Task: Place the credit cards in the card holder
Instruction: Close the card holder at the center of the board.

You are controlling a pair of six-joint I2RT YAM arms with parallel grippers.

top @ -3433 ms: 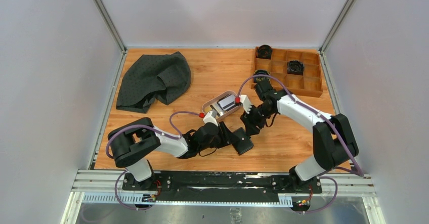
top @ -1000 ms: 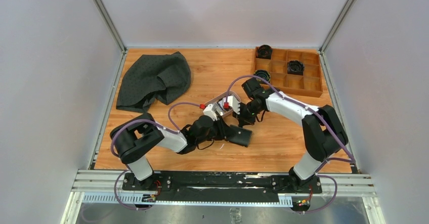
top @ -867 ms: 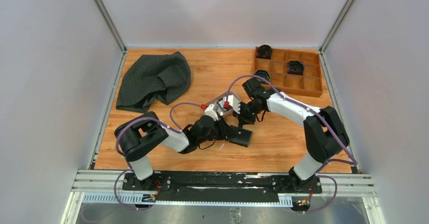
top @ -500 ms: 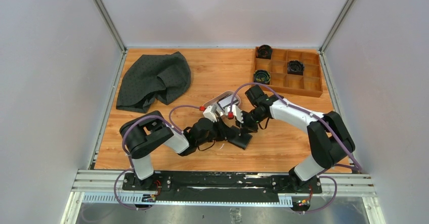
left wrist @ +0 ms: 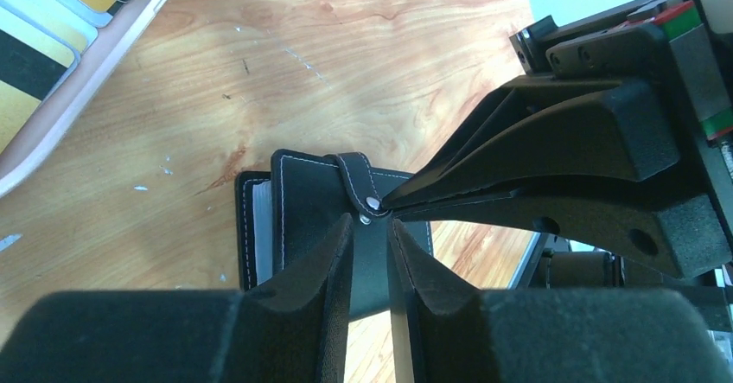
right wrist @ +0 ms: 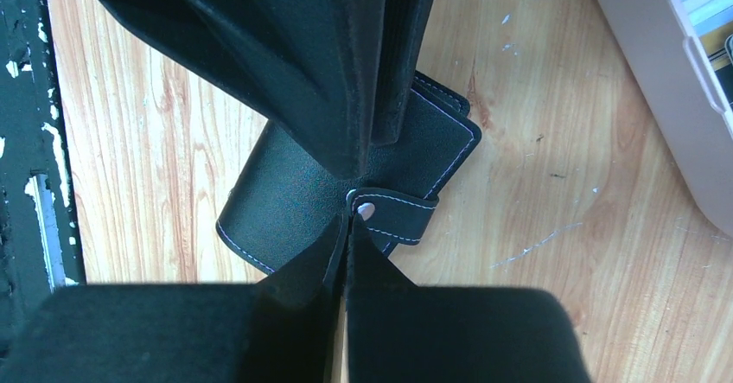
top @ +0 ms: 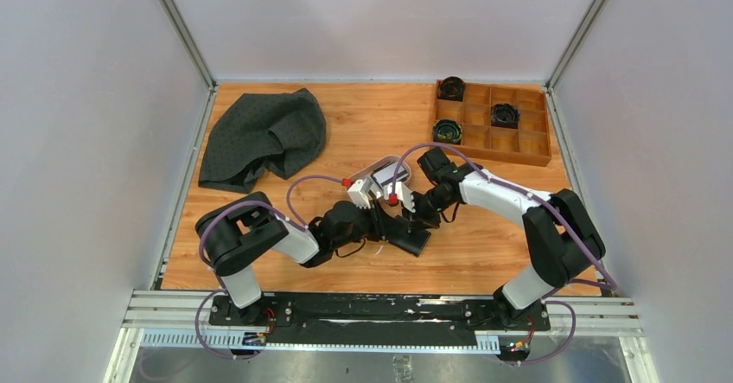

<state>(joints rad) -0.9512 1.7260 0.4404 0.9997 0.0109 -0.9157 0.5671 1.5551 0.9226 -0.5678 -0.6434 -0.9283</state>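
Soft, even overhead light leaves the orange-brown wooden tabletop (top: 380, 124) bright, with faint short shadows under the arms (top: 493, 188). Both wrist views hold the wood grain and the small black stitched leather-like card holder (left wrist: 302, 184) sharp, while the near black fingers (left wrist: 285, 314) of the left gripper (left wrist: 372, 226) and right gripper (right wrist: 347, 225) blur into dark masses.
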